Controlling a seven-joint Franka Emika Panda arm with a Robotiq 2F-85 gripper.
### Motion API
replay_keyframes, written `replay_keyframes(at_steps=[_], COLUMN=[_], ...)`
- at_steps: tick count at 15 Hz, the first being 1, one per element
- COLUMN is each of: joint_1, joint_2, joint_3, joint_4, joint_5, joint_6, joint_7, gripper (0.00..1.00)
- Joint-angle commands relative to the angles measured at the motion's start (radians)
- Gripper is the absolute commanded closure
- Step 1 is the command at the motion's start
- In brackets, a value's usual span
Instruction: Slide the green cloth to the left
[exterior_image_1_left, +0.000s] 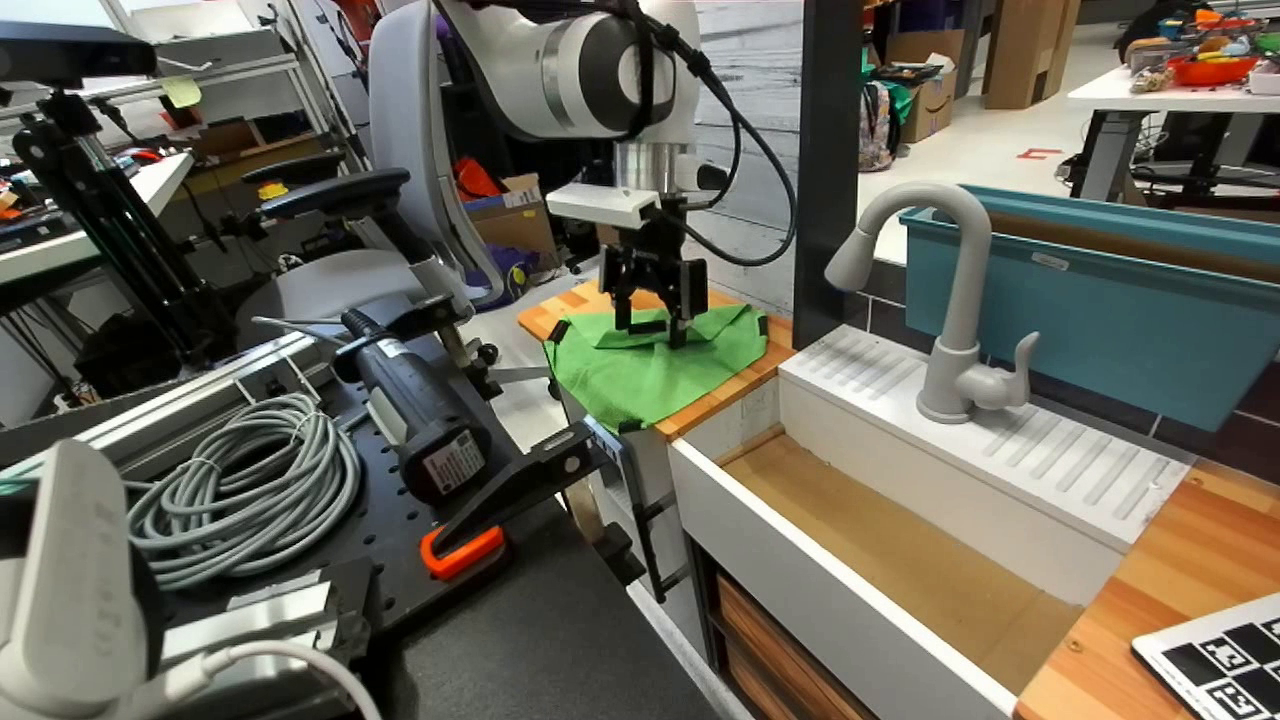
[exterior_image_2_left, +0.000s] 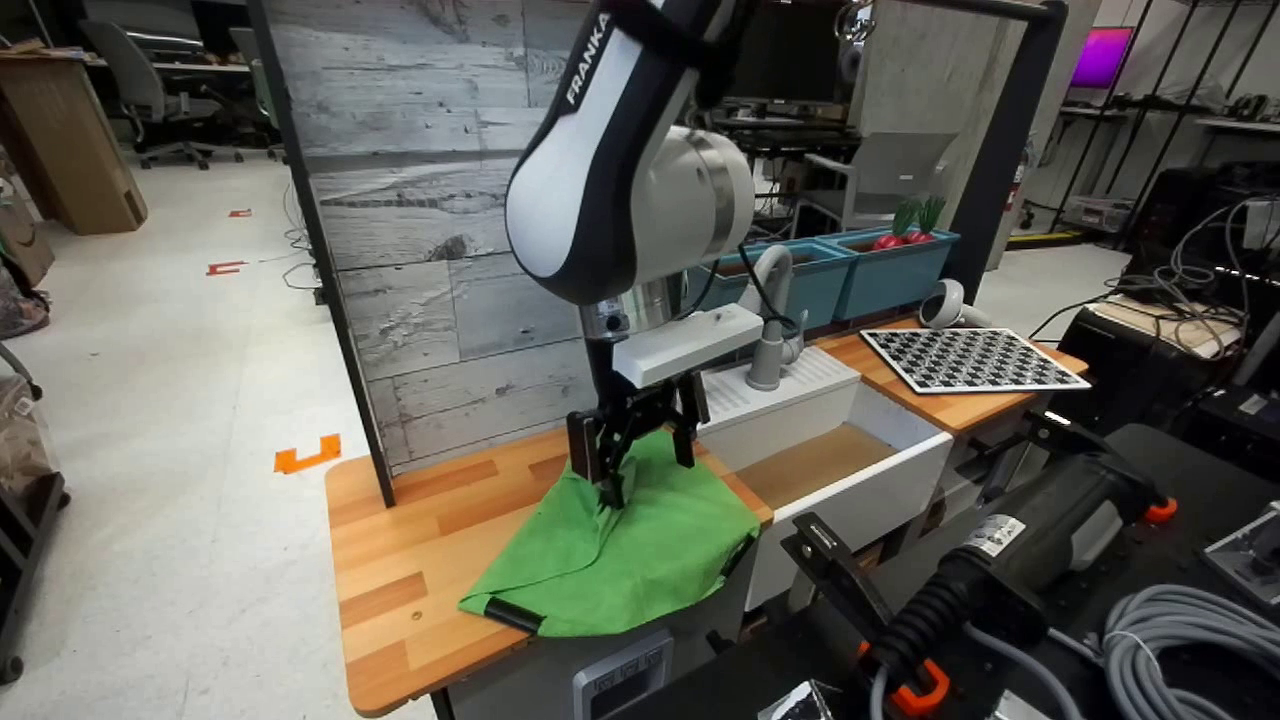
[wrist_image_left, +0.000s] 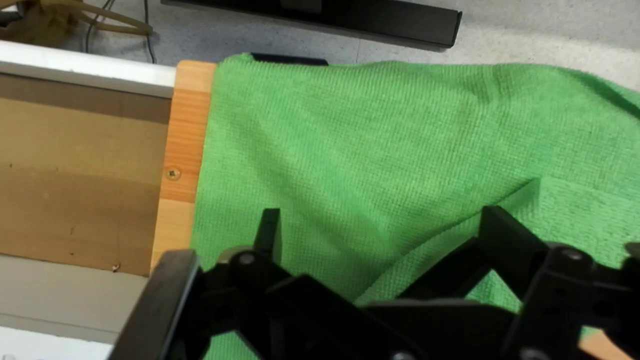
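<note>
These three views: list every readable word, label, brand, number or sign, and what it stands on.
"FRANKA": on the arm, in an exterior view.
Too small or blurred to read: tool label, planter label, box print, panel marks.
Wrist view: none.

The cloth (wrist_image_left: 375, 130), draped over the front edge of the worktop (exterior_image_2_left: 390, 560), is matt fabric with a fine ribbed weave. The worktop is smooth wood in pale and reddish strips, with a metal screw (wrist_image_left: 173, 173) at the edge beside the sink (exterior_image_1_left: 780, 575). The sink looks smooth and white, its brown base (exterior_image_1_left: 880, 520) dull, like card or board. Along the worktop's back edge, the wall panel (exterior_image_2_left: 430, 200) shows weathered, rough-looking wood grain. The tap (exterior_image_1_left: 968, 290) looks like matt grey plastic, the planter (exterior_image_1_left: 1090, 320) smooth teal plastic. The gripper (wrist_image_left: 382, 227) is dull black, the arm (exterior_image_2_left: 565, 205) glossy white with a metal collar (exterior_image_1_left: 645, 165).
</note>
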Motion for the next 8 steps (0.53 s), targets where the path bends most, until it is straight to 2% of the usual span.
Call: replay_keyframes(at_steps=[1, 8], joint_1=[0.026, 0.035], joint_2=[0.075, 0.158], joint_3=[-0.019, -0.018], joint_4=[0.088, 0.196], joint_5=[-0.034, -0.038], joint_6=[0.018, -0.026], joint_7=[-0.003, -0.032], gripper=[0.00, 0.00])
